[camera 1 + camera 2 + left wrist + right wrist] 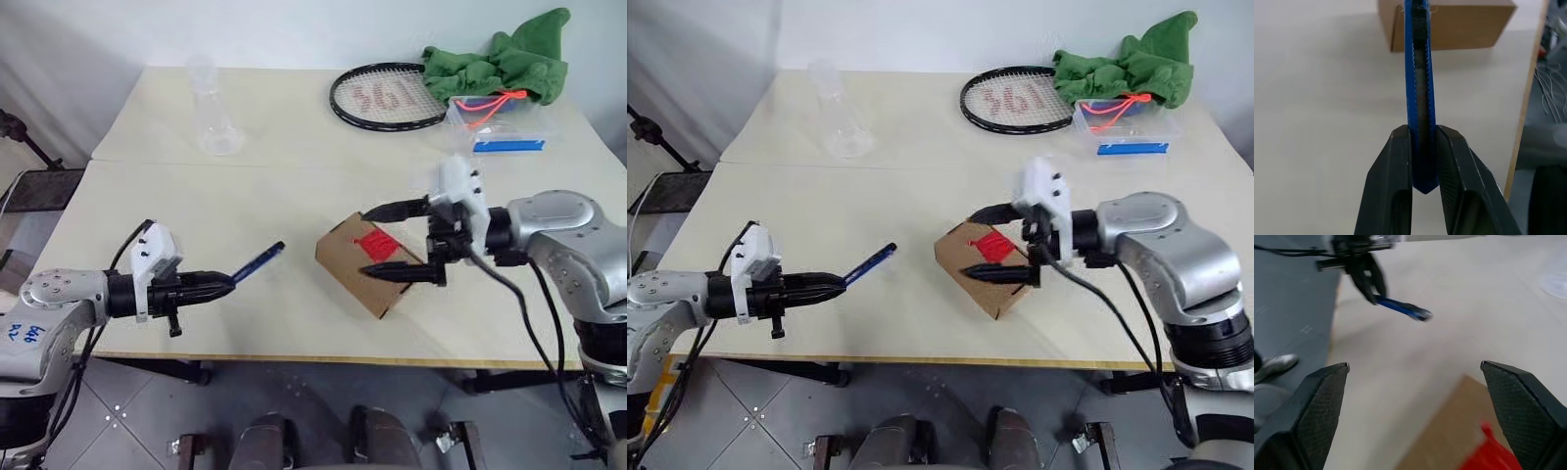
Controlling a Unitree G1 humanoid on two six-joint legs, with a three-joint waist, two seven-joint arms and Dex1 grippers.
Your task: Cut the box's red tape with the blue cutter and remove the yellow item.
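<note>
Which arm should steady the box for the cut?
Right, probably. The right gripper hangs open straddling the box by the red tape. The left gripper is shut on the blue cutter, apart from the box.

Light is soft and even, with faint shadows on the table (294, 196); the right wrist view is blurred, the box (1459, 440) out of focus
</note>
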